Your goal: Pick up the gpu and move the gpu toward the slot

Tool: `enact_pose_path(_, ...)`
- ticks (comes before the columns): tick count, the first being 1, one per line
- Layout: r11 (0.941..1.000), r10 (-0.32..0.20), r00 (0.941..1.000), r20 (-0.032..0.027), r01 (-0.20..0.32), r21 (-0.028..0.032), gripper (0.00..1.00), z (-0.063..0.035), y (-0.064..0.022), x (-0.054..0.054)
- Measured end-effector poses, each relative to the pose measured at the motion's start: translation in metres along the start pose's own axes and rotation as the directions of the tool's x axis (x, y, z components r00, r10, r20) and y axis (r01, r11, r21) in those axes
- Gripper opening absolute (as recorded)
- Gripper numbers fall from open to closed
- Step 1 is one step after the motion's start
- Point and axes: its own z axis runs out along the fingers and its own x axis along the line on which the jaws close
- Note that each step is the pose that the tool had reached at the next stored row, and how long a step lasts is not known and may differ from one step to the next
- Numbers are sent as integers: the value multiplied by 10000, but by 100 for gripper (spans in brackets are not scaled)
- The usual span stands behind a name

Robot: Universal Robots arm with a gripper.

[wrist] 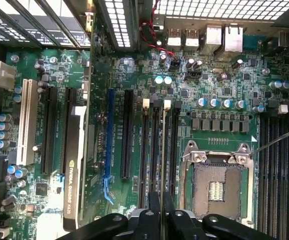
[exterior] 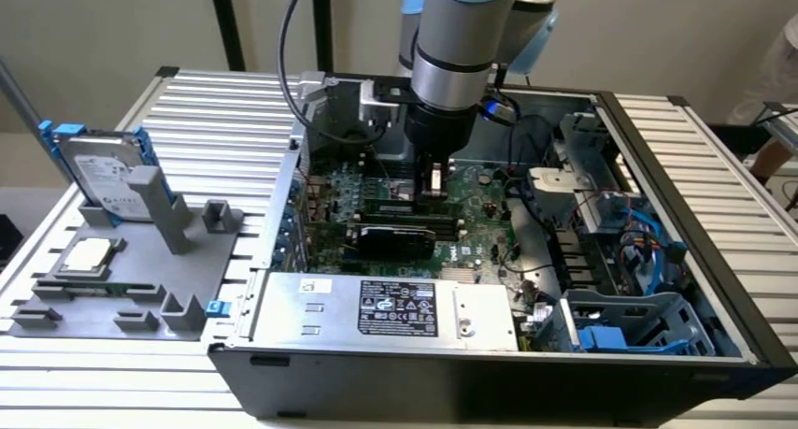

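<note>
Black steel walls of an open computer case [exterior: 499,378] enclose a green motherboard [wrist: 219,75]. On it the gpu [wrist: 74,165] stands on edge in a black connector, its black shroud edge upward, just beside the slot [wrist: 108,145], a bright-blue strip that lies bare next to it. An open CPU socket [wrist: 215,187] sits between two banks of black memory slots [wrist: 277,165]. A silver power supply [exterior: 387,307] fills the near part of the case. The tool [wrist: 160,200] hangs over the board, apart from the gpu, its fingers closed on a thin upright memory module. The case rests on a ribbed aluminium counter [exterior: 212,102]. On the exterior view's left, a grey fixture [exterior: 106,279] holds a hard drive [exterior: 106,177] with blue rails and a square CPU chip [exterior: 88,253].
</note>
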Motion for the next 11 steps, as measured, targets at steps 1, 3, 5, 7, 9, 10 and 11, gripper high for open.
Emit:
enact_pose_path(1, 10000, 0, 10000, 1, 0, 0, 14, 20, 1, 0)
enact_pose_path(3, 10000, -1, 10000, 2, 1, 1, 14, 46, 3, -1)
enact_pose_path(5, 10000, -1, 10000, -1, 1, -1, 14, 52, 4, 0)
enact_pose_path(7, 10000, 1, 10000, -2, -1, -1, 14, 52, 5, 0)
enact_pose_path(9, 10000, 8, 10000, 3, -8, 1, 14, 54, 5, -3)
enact_pose_path(10, 10000, 19, 10000, 5, -19, 2, 14, 55, 5, -6)
enact_pose_path(11, 10000, 32, 10000, 5, -32, 2, 14, 55, 5, -10)
